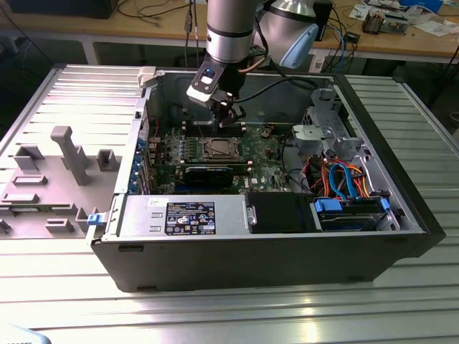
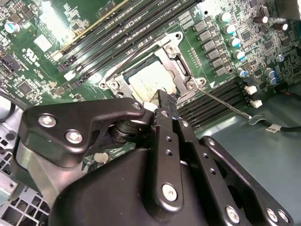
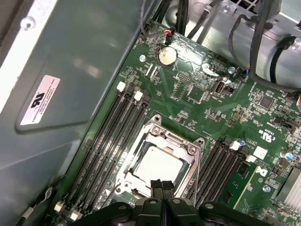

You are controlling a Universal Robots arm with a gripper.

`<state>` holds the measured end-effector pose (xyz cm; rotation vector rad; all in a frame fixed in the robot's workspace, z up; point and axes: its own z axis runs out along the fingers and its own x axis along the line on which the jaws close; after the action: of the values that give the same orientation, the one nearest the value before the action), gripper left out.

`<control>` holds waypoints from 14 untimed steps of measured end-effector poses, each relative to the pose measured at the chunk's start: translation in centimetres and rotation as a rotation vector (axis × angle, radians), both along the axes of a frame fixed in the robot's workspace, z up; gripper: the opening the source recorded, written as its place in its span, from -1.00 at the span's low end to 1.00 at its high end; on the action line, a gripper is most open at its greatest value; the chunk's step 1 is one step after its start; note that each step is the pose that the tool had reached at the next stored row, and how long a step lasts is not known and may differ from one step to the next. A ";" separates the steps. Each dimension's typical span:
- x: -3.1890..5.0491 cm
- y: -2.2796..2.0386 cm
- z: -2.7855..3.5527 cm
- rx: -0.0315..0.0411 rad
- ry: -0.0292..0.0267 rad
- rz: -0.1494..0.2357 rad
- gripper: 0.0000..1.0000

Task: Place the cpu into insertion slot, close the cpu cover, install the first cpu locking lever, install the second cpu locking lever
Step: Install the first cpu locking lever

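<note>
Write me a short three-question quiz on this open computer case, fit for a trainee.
1. True or false: the chip sits on the green board, inside the window of the metal frame.
2. The fingers of the gripper are: A) spread wide, B) shut together, C) clamped on a cable.
3. Name the round silver thing on the board in the first wrist view.
Key: 1 true; 2 B; 3 the coin battery.
</note>
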<state>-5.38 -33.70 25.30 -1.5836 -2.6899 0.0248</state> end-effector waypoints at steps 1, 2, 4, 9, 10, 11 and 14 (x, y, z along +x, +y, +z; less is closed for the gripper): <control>0.00 0.00 0.00 0.0000 0.0000 0.008 -0.79; 0.00 0.00 0.00 0.0000 0.0000 0.020 -0.79; 0.00 0.00 0.00 0.0000 0.0000 0.031 -0.79; 0.00 0.00 0.00 0.0000 0.0000 0.066 -0.79; 0.00 0.00 0.00 0.0000 0.0000 0.074 -0.79; 0.00 0.00 0.00 0.0000 0.0000 0.081 -0.79; 0.00 0.00 0.00 0.0000 0.0000 0.096 -0.79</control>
<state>-5.38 -33.70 25.30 -1.4525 -2.7637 0.0262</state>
